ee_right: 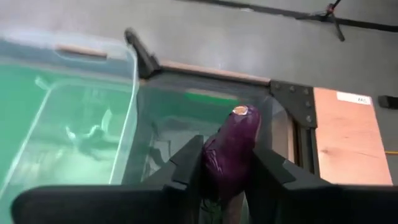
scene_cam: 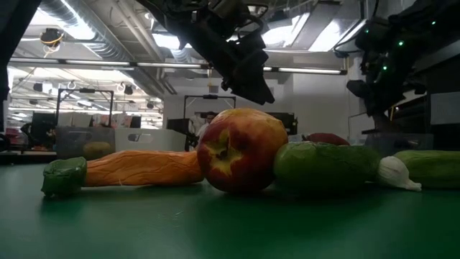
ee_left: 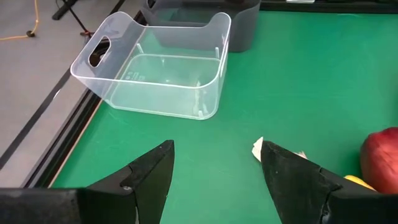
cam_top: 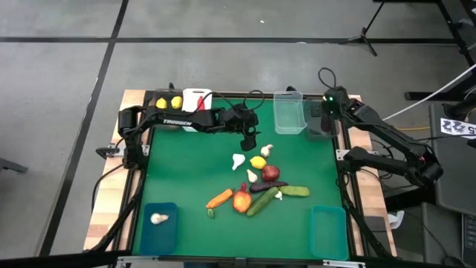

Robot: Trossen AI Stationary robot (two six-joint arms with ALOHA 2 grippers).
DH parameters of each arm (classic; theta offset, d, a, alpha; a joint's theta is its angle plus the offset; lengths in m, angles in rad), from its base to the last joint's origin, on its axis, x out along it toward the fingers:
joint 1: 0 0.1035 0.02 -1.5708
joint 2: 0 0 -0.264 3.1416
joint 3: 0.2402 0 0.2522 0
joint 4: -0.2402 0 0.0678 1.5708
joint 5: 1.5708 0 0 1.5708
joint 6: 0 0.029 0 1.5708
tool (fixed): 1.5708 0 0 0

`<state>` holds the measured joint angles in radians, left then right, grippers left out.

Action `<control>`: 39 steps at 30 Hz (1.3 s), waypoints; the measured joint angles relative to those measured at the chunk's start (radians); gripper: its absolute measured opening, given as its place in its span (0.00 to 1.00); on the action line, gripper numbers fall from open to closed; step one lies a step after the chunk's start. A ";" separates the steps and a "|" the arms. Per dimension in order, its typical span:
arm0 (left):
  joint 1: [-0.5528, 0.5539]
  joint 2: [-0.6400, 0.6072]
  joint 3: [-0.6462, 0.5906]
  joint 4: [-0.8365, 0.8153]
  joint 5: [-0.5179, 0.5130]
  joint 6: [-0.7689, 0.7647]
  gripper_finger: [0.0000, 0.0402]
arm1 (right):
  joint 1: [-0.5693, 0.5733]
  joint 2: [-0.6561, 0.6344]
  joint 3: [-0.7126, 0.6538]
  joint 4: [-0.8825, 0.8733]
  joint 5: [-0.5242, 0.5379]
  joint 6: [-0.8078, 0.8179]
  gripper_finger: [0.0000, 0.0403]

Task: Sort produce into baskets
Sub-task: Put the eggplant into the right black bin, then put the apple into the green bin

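My right gripper point(ee_right: 227, 158) is shut on a dark purple eggplant point(ee_right: 233, 137) and hangs over the dark basket point(ee_right: 180, 115) at the table's far right, beside the clear basket point(cam_top: 290, 113). My left gripper point(ee_left: 214, 152) hangs open above the green mat, just short of the produce pile point(cam_top: 256, 182), with nothing between its fingers. A white garlic tip point(ee_left: 258, 148), a red fruit point(ee_left: 382, 158) and a lemon point(ee_left: 357, 182) lie just past its fingers. The carrot point(scene_cam: 136, 167), a red-yellow fruit point(scene_cam: 241, 150) and the cucumbers point(scene_cam: 323, 165) rest on the mat. My right gripper pinches the eggplant between its two fingers, which lie along its sides point(ee_right: 214, 165). The eggplant's rounded end point(ee_right: 241, 115) sticks out past the fingertips. The fingers slant down from the table's right side. The eggplant is lifted clear, above the dark basket's opening.
A white basket point(cam_top: 198, 100) with a red piece and a dark basket with lemons point(cam_top: 167, 103) stand at the far left. Two teal baskets sit at the near corners point(cam_top: 158, 223) point(cam_top: 329, 232), the left one holding a garlic. Green mat between the pile and the clear basket is bare.
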<state>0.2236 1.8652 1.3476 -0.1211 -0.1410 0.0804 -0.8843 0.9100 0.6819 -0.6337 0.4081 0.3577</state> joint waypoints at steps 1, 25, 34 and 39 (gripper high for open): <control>0.000 0.000 0.000 0.000 0.000 0.000 0.59 | 0.001 -0.002 0.000 -0.004 -0.005 -0.003 0.25; -0.133 -0.253 0.091 -0.598 0.434 0.220 0.59 | 0.000 -0.070 0.001 0.001 -0.145 -0.027 0.65; -0.317 -0.249 0.090 -0.540 0.344 0.209 0.59 | 0.001 -0.071 0.001 0.003 -0.171 -0.047 0.63; -0.274 -0.249 0.090 -0.514 0.293 0.138 0.59 | 0.000 -0.071 0.000 0.056 -0.285 -0.072 0.63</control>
<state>-0.0505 1.6157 1.4378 -0.6348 0.1520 0.2185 -0.8841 0.8390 0.6823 -0.5779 0.1232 0.2857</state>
